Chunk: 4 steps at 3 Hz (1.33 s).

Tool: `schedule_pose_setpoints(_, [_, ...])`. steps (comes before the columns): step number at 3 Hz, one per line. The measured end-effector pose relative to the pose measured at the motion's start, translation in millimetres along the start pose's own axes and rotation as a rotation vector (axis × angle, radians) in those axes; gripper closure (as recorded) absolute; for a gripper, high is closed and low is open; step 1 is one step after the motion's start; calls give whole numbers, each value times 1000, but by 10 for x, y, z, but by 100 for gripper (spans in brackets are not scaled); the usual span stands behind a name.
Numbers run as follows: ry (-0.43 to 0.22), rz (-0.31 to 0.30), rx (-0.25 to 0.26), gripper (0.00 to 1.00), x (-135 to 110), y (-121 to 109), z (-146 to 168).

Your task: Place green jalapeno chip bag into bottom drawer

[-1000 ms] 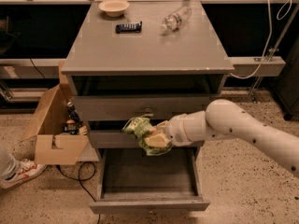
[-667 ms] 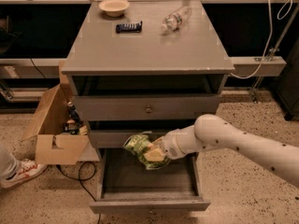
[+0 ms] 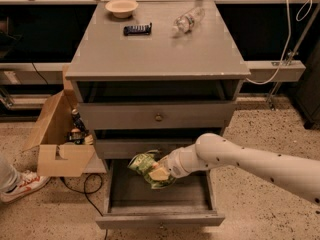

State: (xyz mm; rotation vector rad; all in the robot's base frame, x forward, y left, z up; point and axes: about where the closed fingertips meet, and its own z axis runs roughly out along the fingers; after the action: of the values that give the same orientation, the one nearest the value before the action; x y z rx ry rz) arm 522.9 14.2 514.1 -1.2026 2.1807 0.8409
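Gripper (image 3: 160,174): positioned over the open bottom drawer (image 3: 160,219), at about 6 o'clock from the centre of the camera view. Its fingers are pinched onto the green jalapeno chip bag (image 3: 142,164). The white arm (image 3: 250,161) enters from the 4 o'clock edge and reaches toward 9 o'clock.

Green jalapeno chip bag: held at the gripper's 10 o'clock side, crumpled, over the rear middle of the drawer floor, just below the front of the drawer above. Whether its lower edge touches the floor cannot be determined.

Bottom drawer: pulled out toward 6 o'clock, with its flat grey floor and side walls exposed. The middle drawer (image 3: 120,147) and the upper drawer front with its round knob (image 3: 158,117) lie at 12 o'clock from it.

Cabinet top (image 3: 155,54): carries a pale bowl (image 3: 122,7) at 11 o'clock, a dark snack bar (image 3: 137,29) just toward 5 o'clock from the bowl, and a clear plastic bottle (image 3: 187,20) lying on its side at 1 o'clock.

Floor items: an open cardboard box (image 3: 57,156) stands at 9 o'clock from the cabinet, with bottles (image 3: 77,126) inside. A shoe (image 3: 22,184) lies at 8 o'clock, and a black cable (image 3: 90,184) runs between the box and the drawer.
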Motion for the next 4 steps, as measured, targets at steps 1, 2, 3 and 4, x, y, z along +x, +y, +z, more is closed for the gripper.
schedule_pose_setpoints(1, [-2, -6, -6, 100, 163, -143, 171])
schedule_pose_setpoints(2, [18, -17, 8, 100, 479, -526, 517])
schedule_pose_setpoints(3, [11, 10, 10, 100, 871, -921, 805])
schedule_pose_setpoints(4, [-19, 36, 10, 100, 1188, -1159, 965])
